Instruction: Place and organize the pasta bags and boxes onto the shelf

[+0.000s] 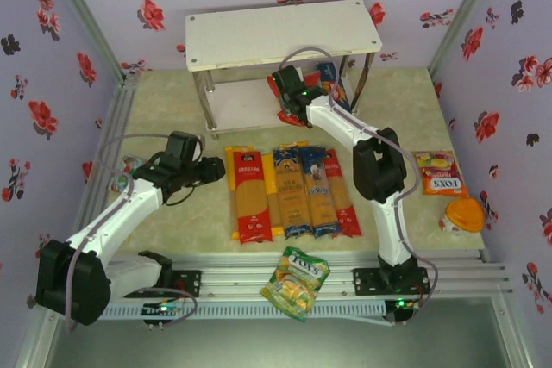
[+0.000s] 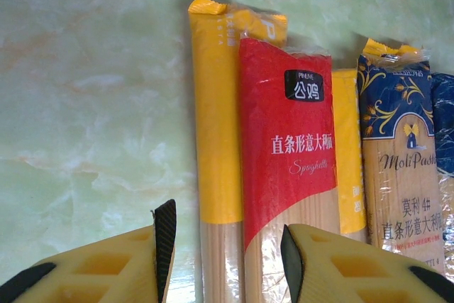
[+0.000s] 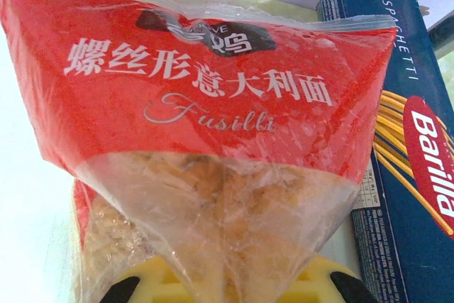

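Several long spaghetti bags (image 1: 289, 191) lie side by side on the table. In the left wrist view they read as a yellow bag (image 2: 216, 118), a red bag (image 2: 287, 125) and a dark-blue bag (image 2: 401, 147). My left gripper (image 1: 214, 170) (image 2: 227, 253) hovers open at their left end, its jaws apart over the yellow and red bags. My right gripper (image 1: 286, 96) (image 3: 227, 282) is shut on a wide red fusilli bag (image 3: 206, 97) at the shelf's (image 1: 285, 32) lower tier (image 1: 241, 109). A dark-blue Barilla box (image 3: 404, 175) (image 1: 332, 82) stands right beside that bag.
A red-yellow FOXS bag (image 1: 440, 171) and an orange round thing (image 1: 464, 213) lie at the right of the table. A green-yellow snack bag (image 1: 296, 282) rests on the metal rails (image 1: 224, 282) at the front. Floral walls close in both sides.
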Tool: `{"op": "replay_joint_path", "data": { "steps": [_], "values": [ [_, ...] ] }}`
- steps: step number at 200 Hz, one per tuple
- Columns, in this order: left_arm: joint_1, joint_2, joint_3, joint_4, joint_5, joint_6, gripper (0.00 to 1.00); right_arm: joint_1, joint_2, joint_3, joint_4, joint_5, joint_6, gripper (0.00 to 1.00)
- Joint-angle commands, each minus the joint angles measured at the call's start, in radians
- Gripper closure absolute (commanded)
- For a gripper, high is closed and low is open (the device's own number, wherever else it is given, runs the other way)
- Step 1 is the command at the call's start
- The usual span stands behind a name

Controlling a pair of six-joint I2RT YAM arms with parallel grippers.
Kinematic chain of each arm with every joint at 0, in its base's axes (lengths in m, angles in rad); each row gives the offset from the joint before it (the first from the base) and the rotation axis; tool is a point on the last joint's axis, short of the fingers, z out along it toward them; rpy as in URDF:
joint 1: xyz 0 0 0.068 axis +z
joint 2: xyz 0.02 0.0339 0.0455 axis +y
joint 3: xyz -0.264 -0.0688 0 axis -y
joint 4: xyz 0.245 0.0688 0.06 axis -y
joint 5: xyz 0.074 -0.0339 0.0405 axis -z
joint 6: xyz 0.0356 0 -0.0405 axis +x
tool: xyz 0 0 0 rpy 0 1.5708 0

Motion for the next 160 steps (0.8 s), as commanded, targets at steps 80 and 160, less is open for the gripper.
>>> {"op": "replay_joint_path", "data": {
  "steps": [80, 160],
  "values": [
    [0.011, -0.008, 0.014, -0.017, 0.013, 0.025, 0.51, -0.039, -0.009, -0.003, 0.017, -0.004, 0.074, 0.24],
    [0.027, -0.014, 0.018, -0.019, 0.01, 0.038, 0.54, -0.039, -0.235, -0.222, 0.145, -0.161, 0.164, 0.38]
  ]
}}
